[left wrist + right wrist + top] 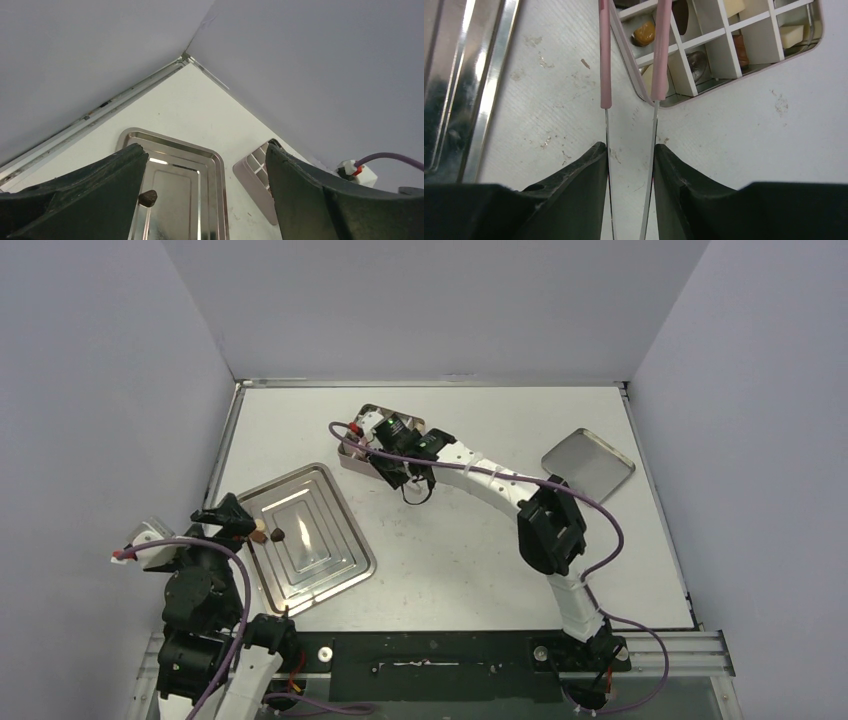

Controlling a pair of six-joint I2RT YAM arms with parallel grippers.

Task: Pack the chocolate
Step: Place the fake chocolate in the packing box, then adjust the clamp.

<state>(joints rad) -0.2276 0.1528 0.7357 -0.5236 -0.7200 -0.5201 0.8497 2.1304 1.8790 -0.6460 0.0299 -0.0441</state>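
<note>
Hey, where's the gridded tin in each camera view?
Top external: gridded tin far centre, partly hidden by the right arm.
Left wrist: right of centre, beside the silver tray.
Right wrist: top right, behind the pink-tipped tweezers.
Shared landmark: the silver tray, left of the tin everywhere.

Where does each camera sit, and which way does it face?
Top external: above and behind the bases, looking down on the table; left arm and right arm both show.
Left wrist: low over the silver tray, facing the far corner; open left pincer frames it.
Right wrist: looks down at the gridded tin; right pincer grips pink-tipped tweezers.
Shared: both wrist views show tray and tin.
</note>
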